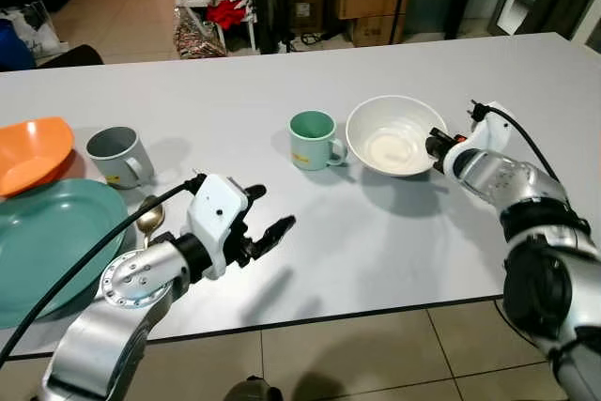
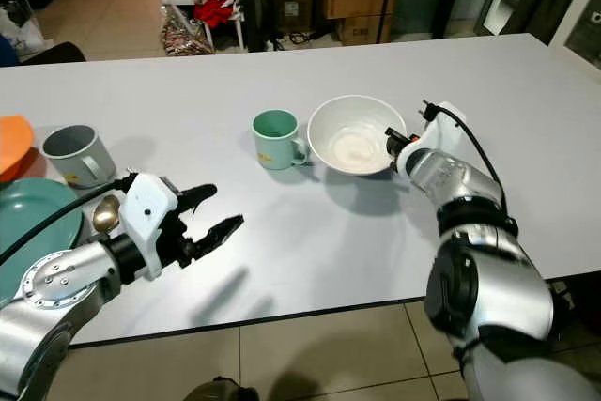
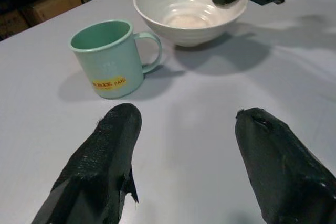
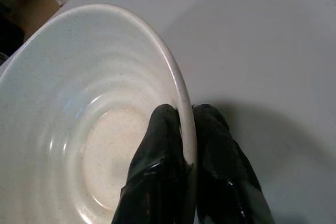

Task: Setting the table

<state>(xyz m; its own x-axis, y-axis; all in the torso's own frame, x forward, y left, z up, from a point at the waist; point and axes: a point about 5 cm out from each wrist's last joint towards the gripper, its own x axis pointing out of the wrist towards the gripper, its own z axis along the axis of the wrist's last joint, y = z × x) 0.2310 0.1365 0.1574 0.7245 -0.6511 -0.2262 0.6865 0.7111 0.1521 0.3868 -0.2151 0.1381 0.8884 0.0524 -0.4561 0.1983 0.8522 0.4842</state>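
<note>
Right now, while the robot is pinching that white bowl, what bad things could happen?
The right gripper holds the white bowl only by its thin rim, one finger inside and one outside, so the bowl might tip or slip while lifted. The green mug stands close beside the bowl, so moving it that way could bump the mug. The left gripper hovers open over the table, holding nothing.

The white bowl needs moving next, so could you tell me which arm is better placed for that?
Right. The right gripper is already shut on the white bowl, pinching its rim with one finger inside and one outside. The left gripper hangs open above bare table, nearer the green mug.
</note>
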